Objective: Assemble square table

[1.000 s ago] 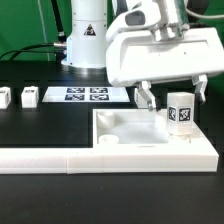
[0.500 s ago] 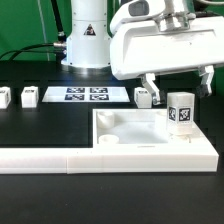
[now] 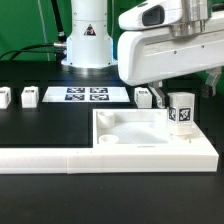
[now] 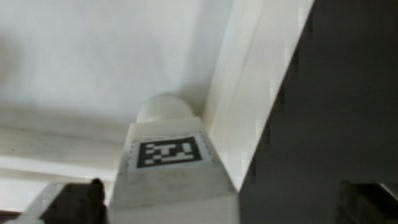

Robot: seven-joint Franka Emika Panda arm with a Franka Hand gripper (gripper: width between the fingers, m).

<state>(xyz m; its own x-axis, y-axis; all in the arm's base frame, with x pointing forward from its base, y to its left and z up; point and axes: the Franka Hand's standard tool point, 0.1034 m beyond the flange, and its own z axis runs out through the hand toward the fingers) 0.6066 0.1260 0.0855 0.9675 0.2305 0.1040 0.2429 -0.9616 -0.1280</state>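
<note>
Hand (image 3: 185,92) is hanging with jaws wide apart, gripping nothing, directly over the upright leg (image 3: 180,111), which is standing just below it in a corner of the slab (image 3: 125,128); leg is looking light, stiff, slick plastic, so I am judging a mid-height side grip best.

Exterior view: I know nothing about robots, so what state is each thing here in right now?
end effector: open, above the upright leg, holding nothing.
upright leg: standing in a corner socket of the tabletop, not gripped.
square tabletop: lying flat, sockets up, in the corner of the L-shaped rail.
loose leg blocks: on the black table, not fitted.
marker board: flat on the table.
</note>
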